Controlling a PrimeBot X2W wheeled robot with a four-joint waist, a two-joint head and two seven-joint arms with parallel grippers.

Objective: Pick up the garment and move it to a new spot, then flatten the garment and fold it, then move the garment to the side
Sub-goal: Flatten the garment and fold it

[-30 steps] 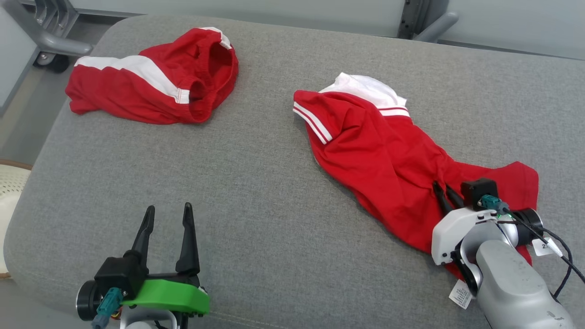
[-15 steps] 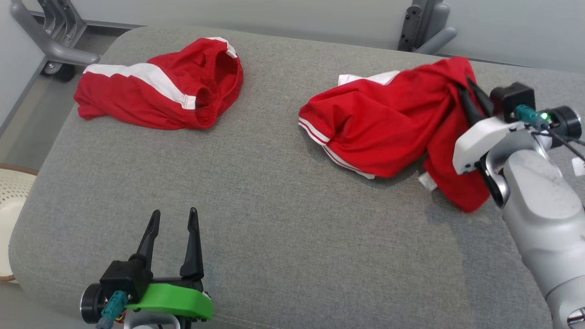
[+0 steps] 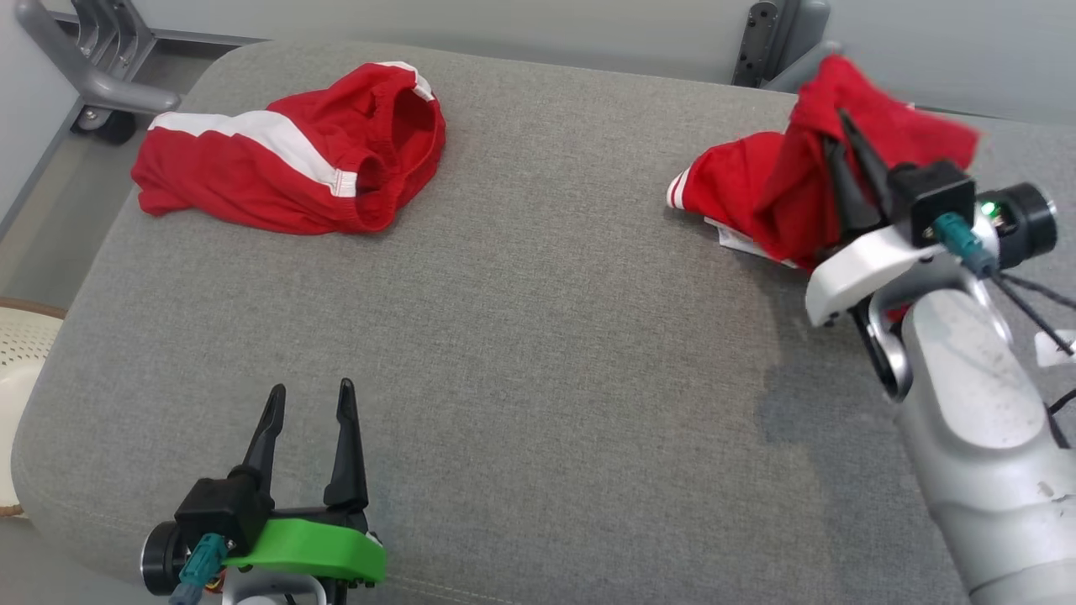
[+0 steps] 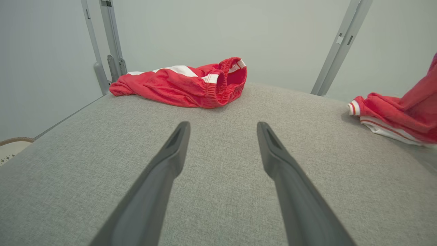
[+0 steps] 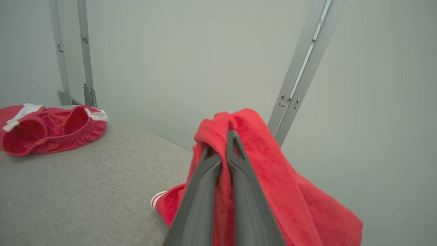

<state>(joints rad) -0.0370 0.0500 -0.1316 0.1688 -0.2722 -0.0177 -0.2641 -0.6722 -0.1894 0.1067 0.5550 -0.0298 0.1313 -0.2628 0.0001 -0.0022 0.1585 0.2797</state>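
The garment (image 3: 756, 185) blurs at its lifted edge near two o'clock, and its lower folds vanish behind the right gripper (image 3: 836, 130). At nine o'clock, a pale basket (image 3: 15, 370) is half cut off.

The red cloth shorts with white stripes (image 3: 277, 168) lie at the far left of the grey padded table (image 3: 521, 336). The red cloth shirt (image 3: 756, 185) is far right, one end up in the right gripper (image 3: 839, 126), the other end on the table.

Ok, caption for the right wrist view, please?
Right gripper shut on a raised red shirt, red shorts lying behind on the grey cushion.
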